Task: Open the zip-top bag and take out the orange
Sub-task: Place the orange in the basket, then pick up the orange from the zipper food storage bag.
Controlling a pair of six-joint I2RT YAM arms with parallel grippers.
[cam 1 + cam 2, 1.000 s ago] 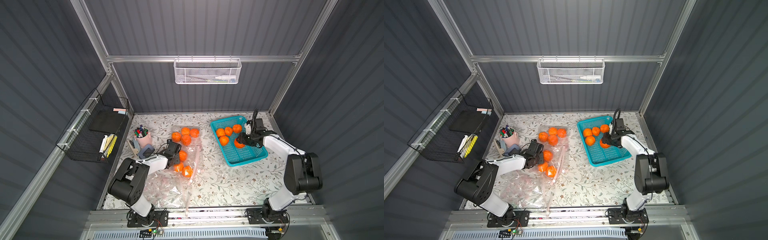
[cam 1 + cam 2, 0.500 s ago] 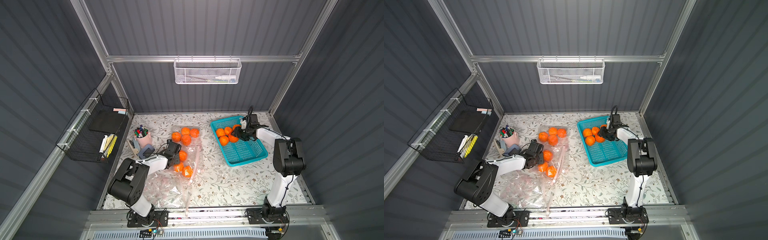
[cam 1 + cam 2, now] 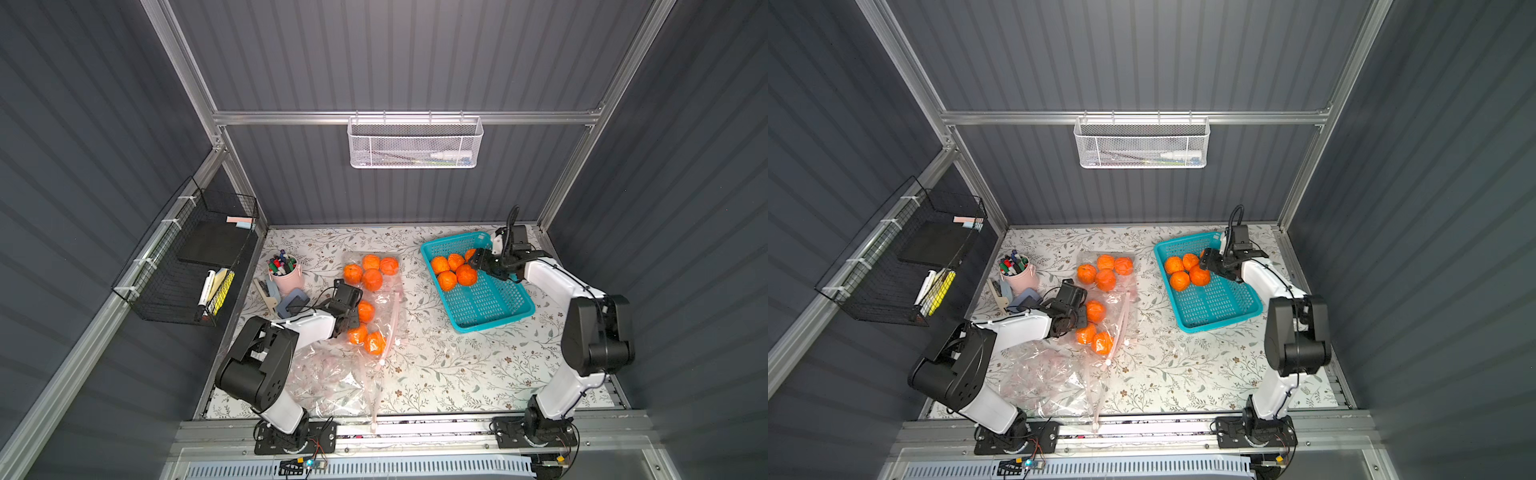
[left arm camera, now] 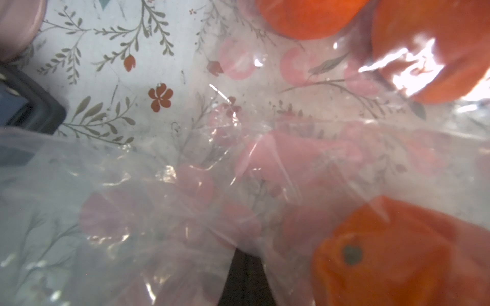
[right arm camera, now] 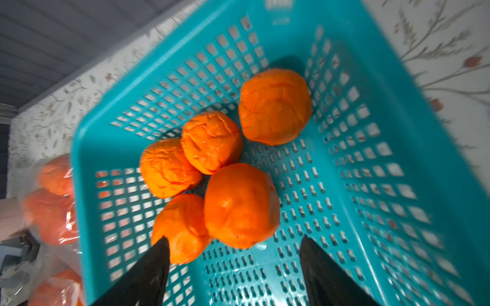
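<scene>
The zip-top bag [image 3: 384,305] [image 3: 1119,307] lies on the counter [image 3: 436,374] between its centre and its left edge. The bag is clear, wrinkled film printed with pale pink round marks [image 4: 185,172], with a pink zip strip [image 3: 394,320] along the side facing the counter's centre; whether the strip is sealed cannot be determined. Three bagged oranges [image 3: 365,311] [image 3: 1095,311] show through the film; they are bright orange with creased skin, and one shows a dark stem spot [image 4: 351,254]. The left end effector [image 3: 351,313] [image 3: 1075,309] has its jaws together, pinching the film at the bag's left side and gathering it into a raised fold. Four rear oranges [image 3: 371,279] sit under clear film nearer the back edge. A teal basket [image 3: 490,326] [image 3: 1221,322] [image 5: 77,185] stands at the right rear of the counter and contains five loose oranges [image 3: 447,280] [image 5: 212,140] clustered at its rear end. The right end effector [image 3: 478,262] [image 3: 1208,262] [image 5: 234,238] hangs over this cluster with its fingers [image 5: 156,267] spread apart, holding nothing; the nearest loose orange lies just ahead of the fingertips.
</scene>
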